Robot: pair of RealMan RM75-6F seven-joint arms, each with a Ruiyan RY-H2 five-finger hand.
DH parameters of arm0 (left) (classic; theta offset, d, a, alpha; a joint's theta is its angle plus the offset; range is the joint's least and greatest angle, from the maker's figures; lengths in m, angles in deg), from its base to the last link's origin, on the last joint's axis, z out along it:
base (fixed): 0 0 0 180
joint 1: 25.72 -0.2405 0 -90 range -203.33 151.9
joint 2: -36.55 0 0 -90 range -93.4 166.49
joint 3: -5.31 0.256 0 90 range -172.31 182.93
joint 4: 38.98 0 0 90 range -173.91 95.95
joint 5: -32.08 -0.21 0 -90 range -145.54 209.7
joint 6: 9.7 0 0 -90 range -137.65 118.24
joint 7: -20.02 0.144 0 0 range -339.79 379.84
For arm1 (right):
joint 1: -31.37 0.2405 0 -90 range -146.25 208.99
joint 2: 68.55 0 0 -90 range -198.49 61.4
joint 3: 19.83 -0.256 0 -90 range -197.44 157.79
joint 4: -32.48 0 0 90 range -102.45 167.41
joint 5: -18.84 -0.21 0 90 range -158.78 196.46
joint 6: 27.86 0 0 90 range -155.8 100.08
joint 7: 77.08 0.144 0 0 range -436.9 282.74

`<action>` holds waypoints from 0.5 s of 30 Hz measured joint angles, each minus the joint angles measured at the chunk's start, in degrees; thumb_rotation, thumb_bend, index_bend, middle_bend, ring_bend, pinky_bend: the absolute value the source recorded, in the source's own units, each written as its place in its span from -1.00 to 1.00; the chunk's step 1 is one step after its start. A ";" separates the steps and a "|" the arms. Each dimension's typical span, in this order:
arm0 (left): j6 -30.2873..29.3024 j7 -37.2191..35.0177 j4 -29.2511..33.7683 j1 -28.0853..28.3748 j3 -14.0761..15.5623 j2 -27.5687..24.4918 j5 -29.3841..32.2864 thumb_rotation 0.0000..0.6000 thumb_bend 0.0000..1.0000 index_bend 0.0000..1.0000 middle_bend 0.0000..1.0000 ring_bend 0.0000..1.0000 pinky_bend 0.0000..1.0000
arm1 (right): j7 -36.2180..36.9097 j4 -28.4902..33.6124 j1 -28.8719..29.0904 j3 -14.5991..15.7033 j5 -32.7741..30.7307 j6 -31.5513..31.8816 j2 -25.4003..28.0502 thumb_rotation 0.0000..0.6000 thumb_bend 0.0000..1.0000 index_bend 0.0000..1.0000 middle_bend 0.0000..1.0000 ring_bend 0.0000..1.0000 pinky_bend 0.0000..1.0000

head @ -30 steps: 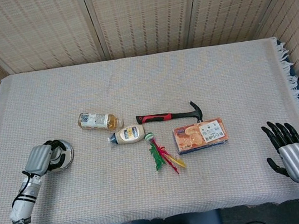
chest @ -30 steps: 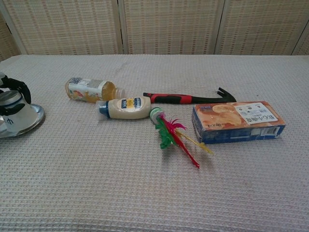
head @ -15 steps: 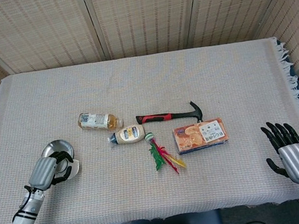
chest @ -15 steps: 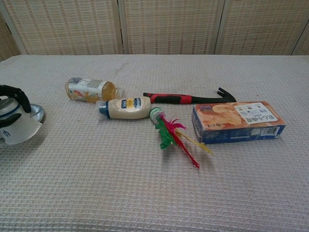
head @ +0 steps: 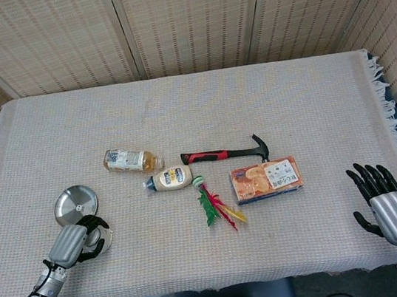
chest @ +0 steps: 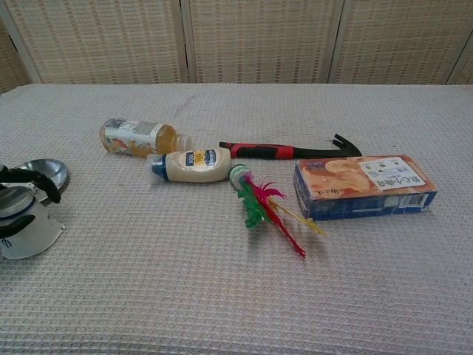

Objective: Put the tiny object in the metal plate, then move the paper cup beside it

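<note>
Cup (chest: 26, 225) sits at the near left edge of the table, mouth down as far as the chest view shows, with the left hand (head: 78, 240) wrapped round its top, dark fingers (chest: 33, 183) curled over it. Its rim looks to be on the cloth, though I cannot tell whether the weight is fully down. Plate (head: 75, 203) lies just beyond, at about twelve o'clock from the cup, near but apart from it. A small speck shows at the plate's centre in the head view; too small to say it is the tiny object, so the first step is unconfirmed. The cup's placement beside the plate seems nearly done; releasing remains. Right hand (head: 385, 199) hovers at the near right corner, fingers spread, holding nothing.
</note>
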 measured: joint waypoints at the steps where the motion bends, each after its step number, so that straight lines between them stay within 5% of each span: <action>1: -0.28 0.20 0.10 -0.03 -0.01 -0.10 -0.06 1.00 -0.22 -0.95 -1.00 -1.00 -0.55 | -0.01 0.01 0.00 -0.02 -0.05 -0.03 0.01 1.00 -0.56 -1.00 -1.00 -1.00 -1.00; 15: -11.42 2.29 9.66 -5.86 -0.02 -7.91 -0.50 1.00 -0.26 -1.00 -1.00 -1.00 -0.72 | -0.11 0.51 -0.41 0.00 0.55 0.92 0.39 1.00 -0.56 -1.00 -1.00 -1.00 -1.00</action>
